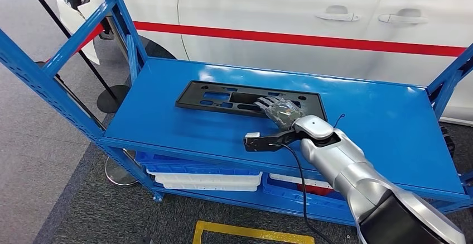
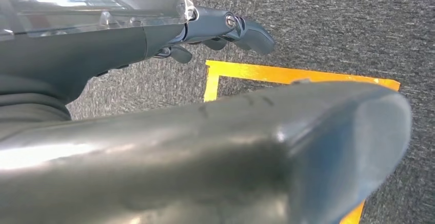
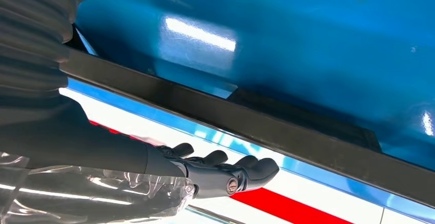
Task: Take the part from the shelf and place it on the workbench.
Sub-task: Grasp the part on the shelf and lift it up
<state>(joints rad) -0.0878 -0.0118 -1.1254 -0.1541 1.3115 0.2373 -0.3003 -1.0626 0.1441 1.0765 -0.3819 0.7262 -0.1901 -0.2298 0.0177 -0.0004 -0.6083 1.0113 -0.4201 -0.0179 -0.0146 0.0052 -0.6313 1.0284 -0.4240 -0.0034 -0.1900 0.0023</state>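
The part [image 1: 223, 96] is a flat black rectangular plate with cut-outs, lying on the top deck of the blue shelf [image 1: 379, 121], left of centre. My right hand [image 1: 280, 111] reaches in over the shelf's front edge and lies over the plate's near right section, fingers stretched out and holding nothing. In the right wrist view the plate's edge [image 3: 287, 126] runs as a dark bar beside the extended fingers [image 3: 220, 170], with a gap between them. My left hand [image 2: 179, 131] hangs over the carpet, fingers [image 2: 225, 29] straight and empty.
A white car behind a red barrier belt stands close behind the shelf. Blue uprights rise at the left [image 1: 50, 82] and right [image 1: 452, 76] ends. Blue and white bins [image 1: 206, 174] fill the lower level. Yellow tape [image 1: 251, 233] marks the grey carpet in front.
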